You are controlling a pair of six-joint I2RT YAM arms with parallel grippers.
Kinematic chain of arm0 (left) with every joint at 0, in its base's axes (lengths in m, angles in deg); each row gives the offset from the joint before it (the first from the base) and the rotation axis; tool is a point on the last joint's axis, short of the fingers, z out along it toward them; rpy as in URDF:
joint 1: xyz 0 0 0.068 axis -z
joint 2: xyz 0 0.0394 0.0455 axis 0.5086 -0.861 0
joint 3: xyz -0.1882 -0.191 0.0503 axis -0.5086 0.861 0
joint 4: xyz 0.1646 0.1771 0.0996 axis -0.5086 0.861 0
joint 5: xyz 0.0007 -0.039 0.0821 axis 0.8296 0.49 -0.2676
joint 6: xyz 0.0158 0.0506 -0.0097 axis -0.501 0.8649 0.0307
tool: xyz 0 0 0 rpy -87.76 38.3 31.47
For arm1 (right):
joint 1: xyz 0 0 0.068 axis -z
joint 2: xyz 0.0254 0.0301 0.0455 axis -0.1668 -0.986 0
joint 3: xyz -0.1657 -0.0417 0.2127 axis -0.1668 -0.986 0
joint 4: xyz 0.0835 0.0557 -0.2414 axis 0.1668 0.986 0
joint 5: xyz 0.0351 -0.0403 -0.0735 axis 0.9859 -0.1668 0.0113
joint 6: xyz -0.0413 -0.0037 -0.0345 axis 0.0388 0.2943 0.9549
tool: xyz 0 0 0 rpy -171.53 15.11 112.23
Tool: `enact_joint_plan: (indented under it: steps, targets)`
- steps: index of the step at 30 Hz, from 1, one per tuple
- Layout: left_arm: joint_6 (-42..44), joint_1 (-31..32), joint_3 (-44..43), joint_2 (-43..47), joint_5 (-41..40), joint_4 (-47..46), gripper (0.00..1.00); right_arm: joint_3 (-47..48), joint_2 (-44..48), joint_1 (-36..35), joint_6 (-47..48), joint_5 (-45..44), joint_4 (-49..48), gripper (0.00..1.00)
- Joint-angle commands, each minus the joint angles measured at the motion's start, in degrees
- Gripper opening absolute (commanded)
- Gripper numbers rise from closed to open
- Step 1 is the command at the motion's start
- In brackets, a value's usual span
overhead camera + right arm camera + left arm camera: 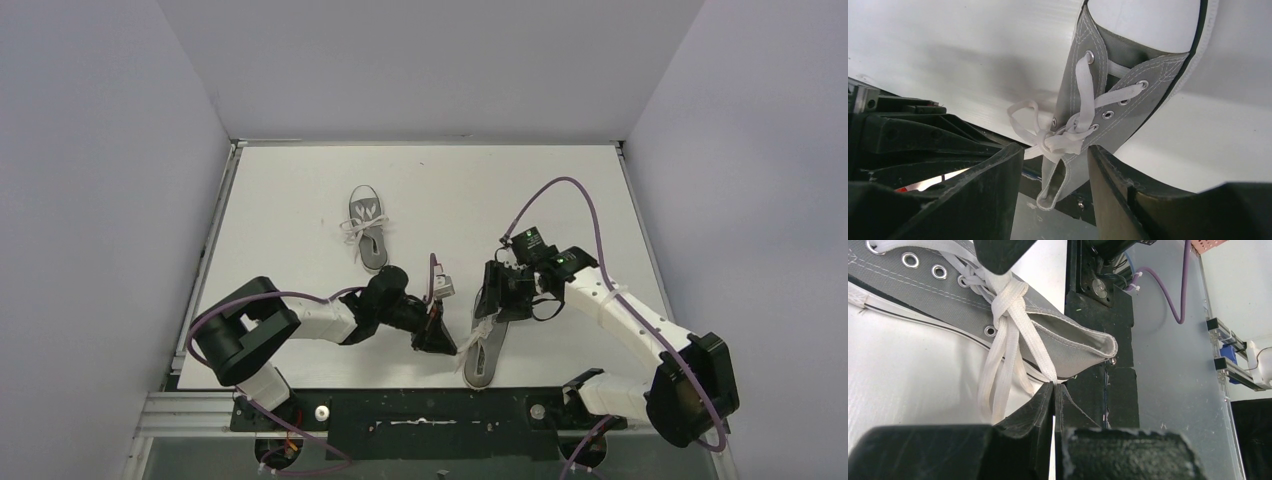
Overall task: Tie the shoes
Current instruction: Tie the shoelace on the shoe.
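Two grey shoes lie on the white table. One shoe (368,228) rests at the back centre, its white laces bunched over the tongue. The other shoe (482,360) (938,295) (1128,85) lies near the front edge between the arms. A lace knot (1008,300) (1060,142) sits at its top eyelets. My left gripper (440,340) (1054,385) is shut on a lace strand (1038,352) running down from that knot. My right gripper (497,305) (1055,148) hangs open over the shoe, with its fingers on either side of the knot and the shoe's opening.
The black base rail (430,415) runs along the front edge, and the near shoe's heel reaches over it. Purple cables (560,190) loop above the right arm and beside the left arm. White walls close in the table on three sides.
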Motion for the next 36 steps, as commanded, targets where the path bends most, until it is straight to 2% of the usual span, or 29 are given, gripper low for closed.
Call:
enact_joint_plan:
  steps: [1, 10, 18, 26, 29, 30, 34, 35, 36]
  targets:
    - [-0.86, 0.63, -1.89, -0.87, 1.25, -4.62, 0.00, 0.55, -1.15, -0.99, -0.43, -2.13, 1.09, 0.51]
    - [-2.11, 1.01, -1.71, -1.67, 1.37, -6.29, 0.00, -0.19, -2.97, -2.45, -0.75, -2.23, -0.35, 0.42]
    - [-2.66, 1.09, -1.32, -1.64, 1.63, -6.81, 0.00, 0.01, -4.50, -3.66, -0.63, -3.26, -0.84, 0.41]
    - [-3.52, 1.83, -1.15, -2.38, 2.63, -7.97, 0.00, 0.58, -4.77, -3.81, -0.59, -4.08, -0.13, 0.24]
    - [-4.38, 1.81, -0.77, -2.11, 3.53, -8.32, 0.00, 0.58, -4.53, -3.85, -0.67, -3.87, -0.07, 0.14]
    - [-4.90, 1.18, -0.14, -1.60, 3.34, -9.02, 0.06, 0.58, -4.38, -3.85, -0.78, -3.90, -0.03, 0.13]
    - [-5.14, -2.08, 1.61, 1.93, 0.22, -6.38, 0.44, 0.67, -3.68, -3.85, -0.68, -3.89, 0.57, 0.12]
    - [-3.56, -2.48, 1.47, 2.97, -0.75, -4.38, 0.50, 0.52, -3.59, -3.84, -0.67, -3.64, 0.38, 0.12]
    - [-1.96, -2.69, 1.04, 3.67, -1.52, -2.67, 0.52, 0.35, -3.55, -3.85, -0.60, -3.37, 0.15, 0.12]
